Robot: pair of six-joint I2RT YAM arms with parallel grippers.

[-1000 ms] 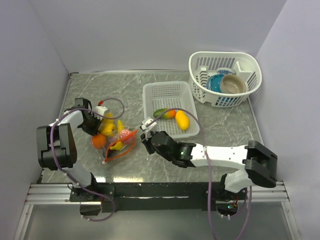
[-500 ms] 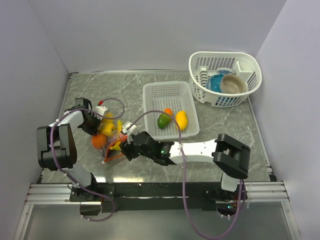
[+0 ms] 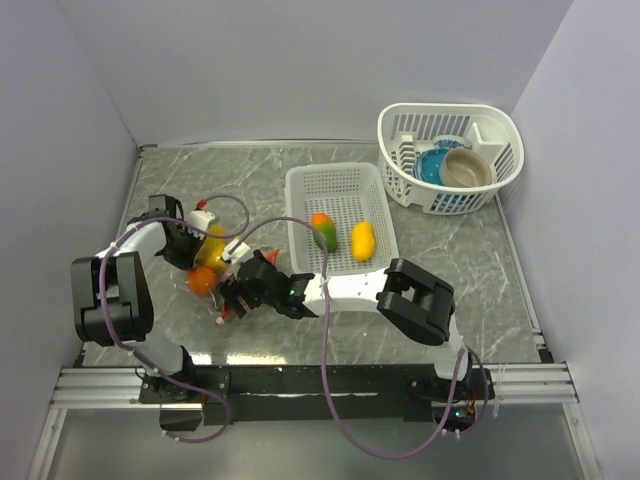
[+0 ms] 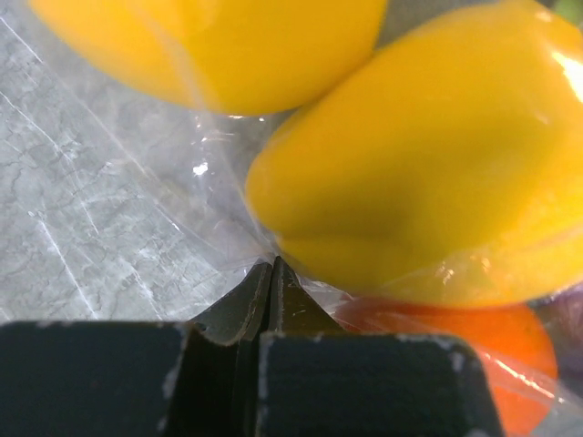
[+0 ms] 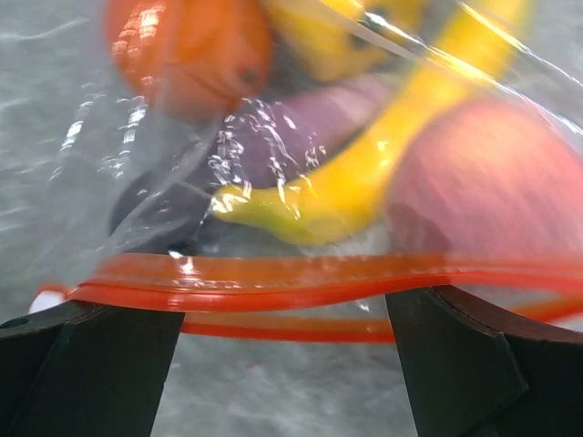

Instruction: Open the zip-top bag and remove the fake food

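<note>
Left gripper (image 4: 271,269) is clamped on the small clear crinkly zip-top bag (image 5: 273,273) at the grey marbled table's (image 3: 480,250) near left, anchoring it I guess, while the right gripper (image 5: 282,311) gapes wide at its orange-red mouth, glossy plastic fake food (image 4: 410,173) inside.

1. A grey marbled table (image 3: 200,170) fills the middle
2. Plain pale walls (image 3: 320,60) close it in behind and on both sides
3. An aluminium rail (image 3: 100,385) runs along its near edge

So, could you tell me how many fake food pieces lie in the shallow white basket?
2: a green-orange piece in the middle of the basket, a yellow piece just right of it. None looks hidden.
</note>
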